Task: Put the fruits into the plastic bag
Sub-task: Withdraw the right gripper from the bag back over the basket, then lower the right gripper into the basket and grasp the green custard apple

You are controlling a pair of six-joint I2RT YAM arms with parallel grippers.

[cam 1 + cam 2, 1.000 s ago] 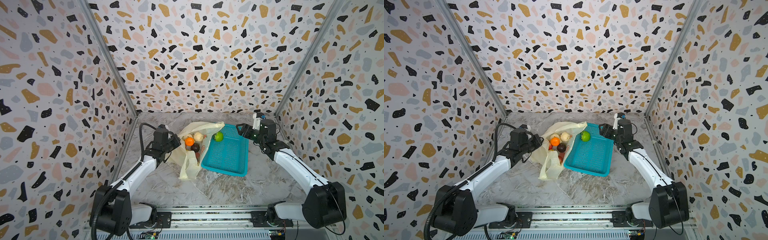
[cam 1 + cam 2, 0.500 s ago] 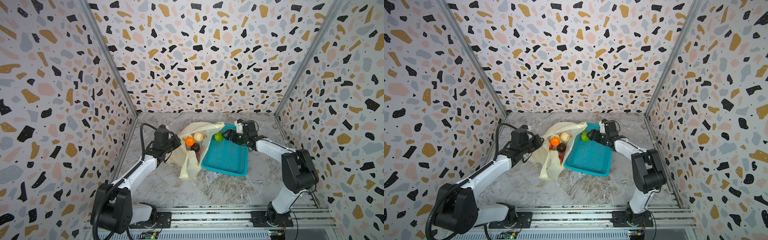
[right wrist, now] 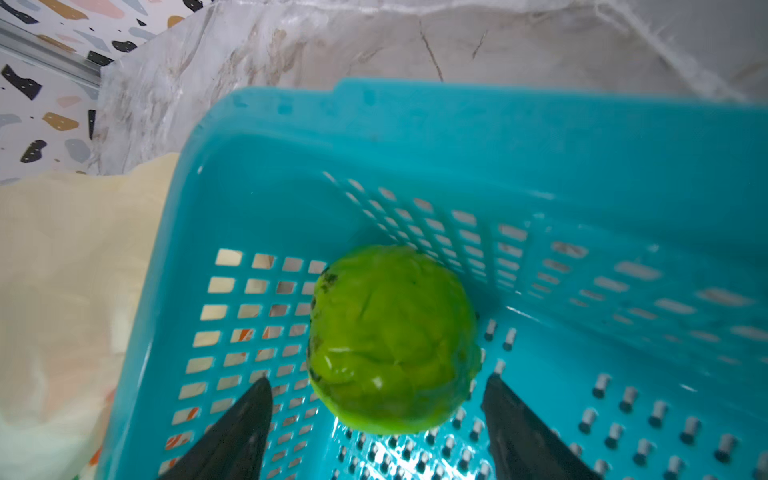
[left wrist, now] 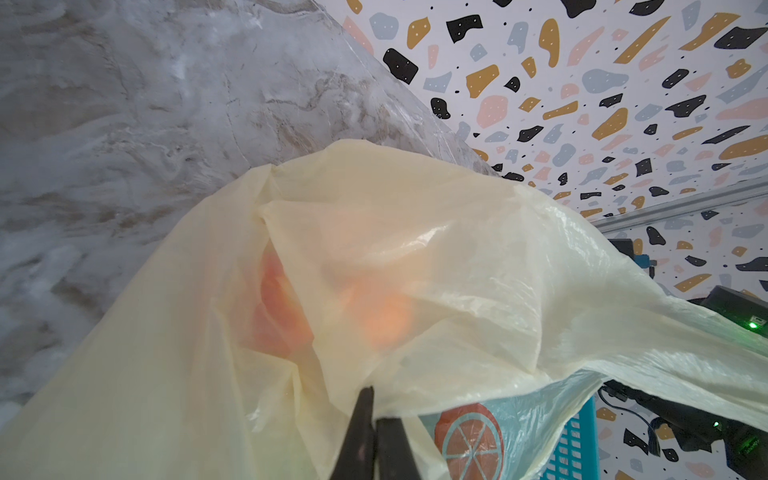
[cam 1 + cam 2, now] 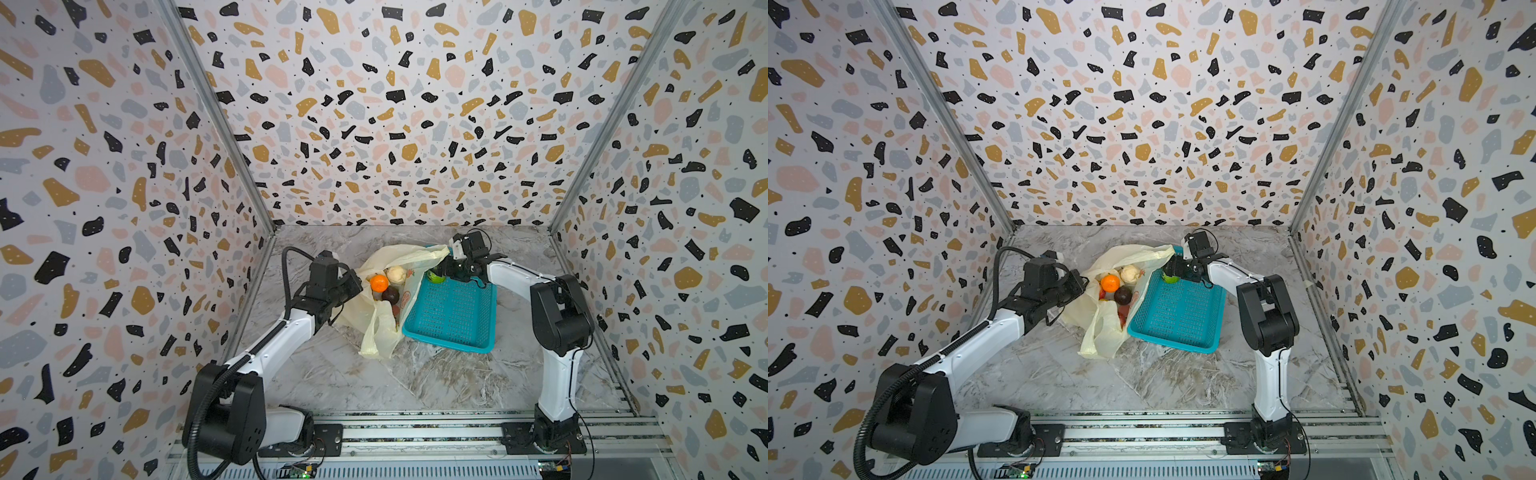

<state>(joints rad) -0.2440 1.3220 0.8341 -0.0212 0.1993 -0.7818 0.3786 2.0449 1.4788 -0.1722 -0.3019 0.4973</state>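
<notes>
left gripper point(image 4: 376, 411) pinched shut on plastic bag point(image 4: 415, 232) rim. right gripper point(image 3: 378, 379) spread wide, green fruit point(image 3: 390, 332) between its fingertips, inside teal basket point(image 3: 457, 137) corner.

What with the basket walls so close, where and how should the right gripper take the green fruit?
The green fruit lies in a corner of the teal basket, walls close behind. Probably best: grip its round middle by the two free flanks, coming from the basket's open centre; the right gripper's open fingers stand one at each flank.
</notes>
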